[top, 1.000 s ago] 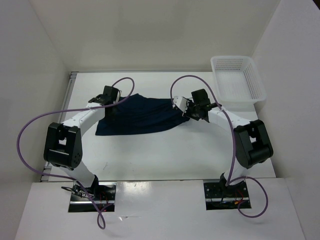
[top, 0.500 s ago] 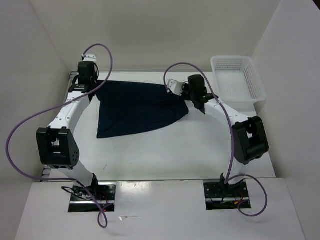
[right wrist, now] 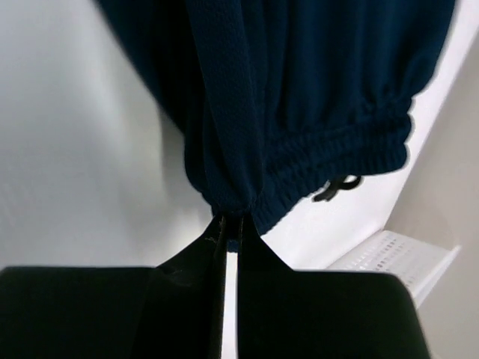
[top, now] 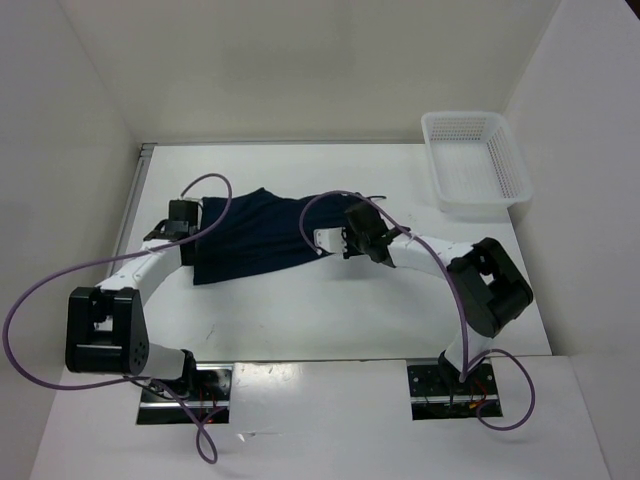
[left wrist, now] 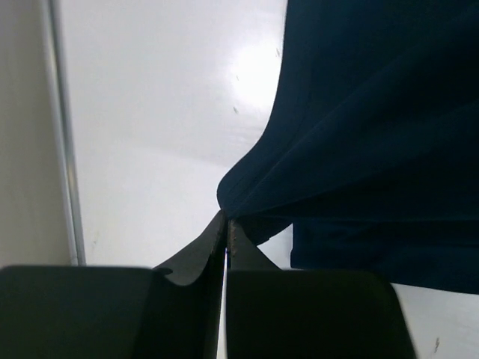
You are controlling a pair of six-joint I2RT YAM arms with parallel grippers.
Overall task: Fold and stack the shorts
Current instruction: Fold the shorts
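The dark navy shorts (top: 258, 235) lie bunched on the white table between my two arms. My left gripper (top: 190, 240) is shut on a corner of the shorts at their left edge; the left wrist view shows the fabric (left wrist: 359, 134) pinched at the fingertips (left wrist: 227, 224). My right gripper (top: 332, 240) is shut on the shorts at their right edge; the right wrist view shows the gathered waistband (right wrist: 329, 157) and a bit of dark drawstring (right wrist: 335, 187), with fabric clamped between the fingers (right wrist: 230, 224).
A white mesh basket (top: 473, 160) stands at the back right of the table; its corner shows in the right wrist view (right wrist: 397, 258). A metal strip (top: 140, 190) runs along the table's left edge. Purple cables loop above both arms.
Both grippers have moved toward the near side and closer together, carrying the shorts. The fabric was spread wide at the back half a second ago and is now bunched lower down.
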